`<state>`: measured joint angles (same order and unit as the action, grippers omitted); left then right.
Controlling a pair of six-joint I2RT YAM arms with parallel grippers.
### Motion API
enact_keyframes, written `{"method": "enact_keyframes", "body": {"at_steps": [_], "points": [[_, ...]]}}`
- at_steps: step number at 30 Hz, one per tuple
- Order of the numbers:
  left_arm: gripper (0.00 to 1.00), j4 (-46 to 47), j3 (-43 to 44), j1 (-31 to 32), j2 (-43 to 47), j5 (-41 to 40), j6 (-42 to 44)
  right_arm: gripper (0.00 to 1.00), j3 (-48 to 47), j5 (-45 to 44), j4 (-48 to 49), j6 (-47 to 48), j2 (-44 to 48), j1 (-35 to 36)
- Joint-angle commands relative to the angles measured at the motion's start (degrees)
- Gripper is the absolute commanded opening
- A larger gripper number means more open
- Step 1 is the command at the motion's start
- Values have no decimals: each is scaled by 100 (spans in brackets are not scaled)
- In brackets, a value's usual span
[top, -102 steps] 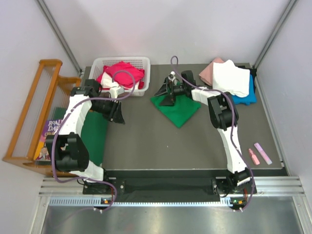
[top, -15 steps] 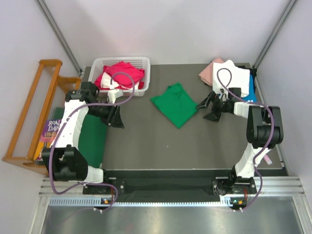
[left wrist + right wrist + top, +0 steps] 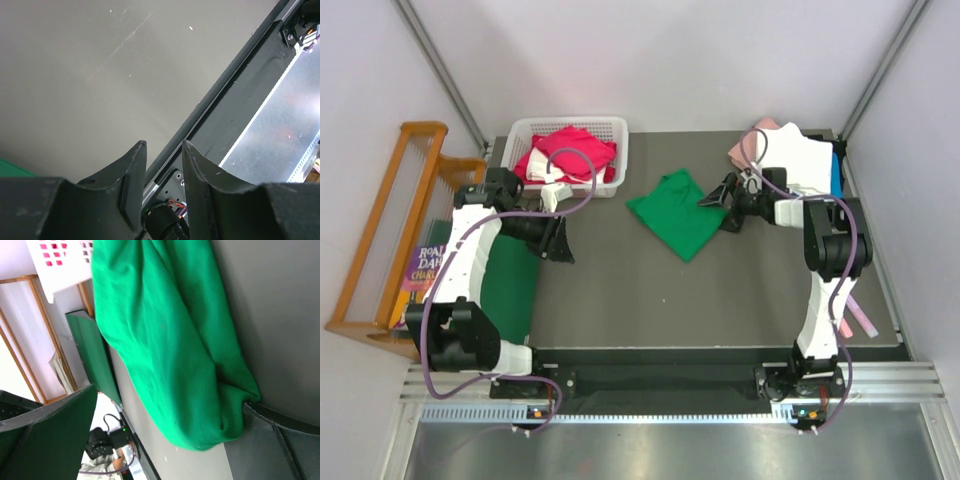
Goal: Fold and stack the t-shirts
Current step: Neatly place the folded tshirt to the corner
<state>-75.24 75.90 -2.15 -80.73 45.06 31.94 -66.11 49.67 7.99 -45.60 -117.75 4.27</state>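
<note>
A bright green t-shirt [image 3: 675, 215] lies folded in the middle of the grey table [image 3: 650, 300]. My right gripper [image 3: 721, 207] is open wide just right of it, low over the table. In the right wrist view the green t-shirt [image 3: 165, 340] fills the space ahead, and its folded edge touches the lower finger [image 3: 280, 440]. At the back right lies a pile with a white t-shirt [image 3: 798, 160] on pink [image 3: 750, 148] and blue [image 3: 835, 185] ones. A red t-shirt [image 3: 575, 150] sits in the white basket [image 3: 612, 128]. My left gripper [image 3: 560, 245] hangs open and holds nothing.
A dark green mat [image 3: 510, 280] lies along the table's left edge, beside a wooden rack [image 3: 390, 230] and a book [image 3: 420, 270]. Pink markers [image 3: 860, 320] lie near the front right, partly behind the right arm. The left wrist view shows bare table [image 3: 100, 75] and the front rail [image 3: 240, 100].
My right gripper has swung left and slightly back, from right of the green t-shirt up to its right edge, still open. The left arm has not moved.
</note>
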Motion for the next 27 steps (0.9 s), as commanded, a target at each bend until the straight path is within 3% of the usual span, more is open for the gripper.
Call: {"method": "enact_keyframes", "body": {"at_steps": [1,3,5,6,8,9,12,13,18,21,27], "points": [[40,-131,153,-31,101,-14,189,100,-201,-555,256,-176,-581,336],[40,-122,180,-22,101,-32,172,96,-175,-572,448,-238,-599,407],[40,-131,206,-22,92,-41,189,75,-139,-537,545,-326,-626,495],[40,-148,215,-31,84,-32,189,57,-131,-520,572,-335,-635,504],[40,-166,241,-22,75,-32,216,35,-104,-537,555,-344,-643,531],[40,-166,250,-22,75,-23,207,19,-113,-537,529,-353,-652,539],[40,-192,259,-31,92,-23,216,10,-174,-555,353,-274,-661,548],[40,-201,250,-22,101,-15,224,1,-270,-555,300,-221,-687,557],[40,-219,162,-31,171,-50,242,0,-1200,-546,-752,244,-687,539],[40,-201,101,-22,180,-50,251,0,-2334,-757,-1753,693,-731,364],[40,-131,-31,-22,207,-155,268,0,-4818,-731,-2800,588,-1099,-670]]}}
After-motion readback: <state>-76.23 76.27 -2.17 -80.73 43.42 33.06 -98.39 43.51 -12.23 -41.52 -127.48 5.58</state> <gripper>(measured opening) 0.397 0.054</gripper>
